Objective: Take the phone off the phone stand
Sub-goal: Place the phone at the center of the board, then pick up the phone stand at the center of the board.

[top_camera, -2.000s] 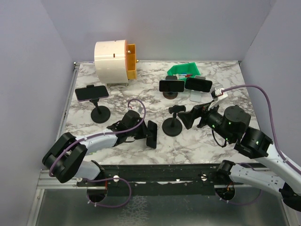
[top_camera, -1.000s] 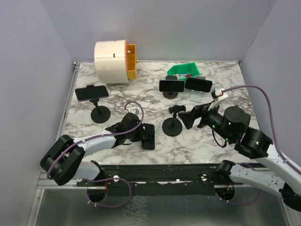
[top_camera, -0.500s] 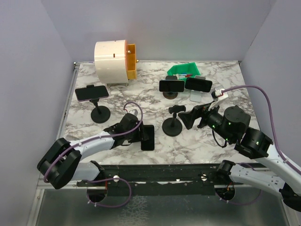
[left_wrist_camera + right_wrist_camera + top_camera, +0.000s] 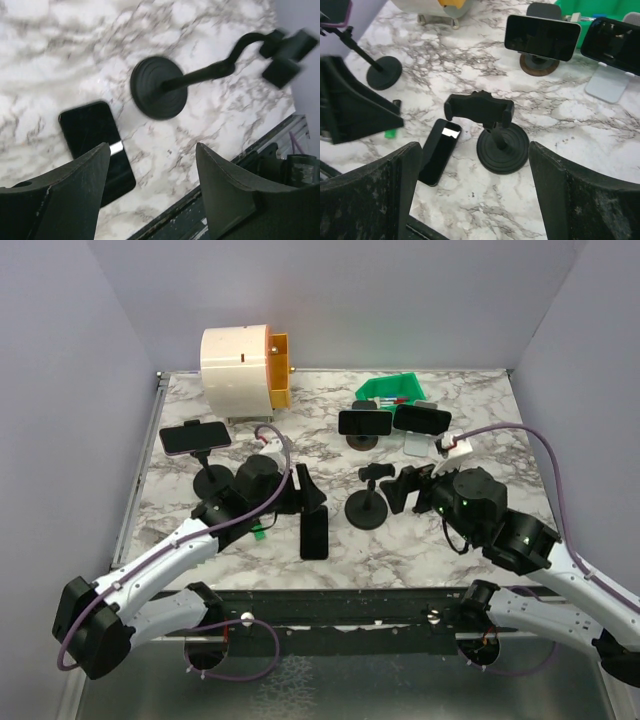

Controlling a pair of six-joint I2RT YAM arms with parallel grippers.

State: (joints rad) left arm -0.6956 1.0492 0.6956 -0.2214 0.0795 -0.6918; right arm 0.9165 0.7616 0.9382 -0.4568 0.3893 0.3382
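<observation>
Tabletop [image 4: 400, 550]: marble, carries everything.

White drum [image 4: 235, 362] with an orange end sits far left.

Left arm comes in from near left. Left hand [image 4: 151, 150] is spread wide with nothing in it and hangs over the phone's far end, left of the stand's base, clear of both.

Right hand [image 4: 475, 146] is likewise spread wide and empty. It faces the stand from the right, close but apart.

Green bin [image 4: 395, 390] is at the far edge, right of centre.

Stand [image 4: 367, 502] is mid-tabletop, upright on a round black base, clamp empty.

Left stand [image 4: 212, 480] holds the purple phone [image 4: 195, 437] level.

Dark phone [image 4: 364, 422] and blue phone [image 4: 421, 418] are propped on their own stands just near of the bin, side by side.

Phone [image 4: 314, 536] is off the stand and lies flat on the tabletop, screen up. It is just left and near of the stand's base, with a small gap and no contact.

Green scrap [image 4: 390, 133] lies left of the phone, too small to identify.
</observation>
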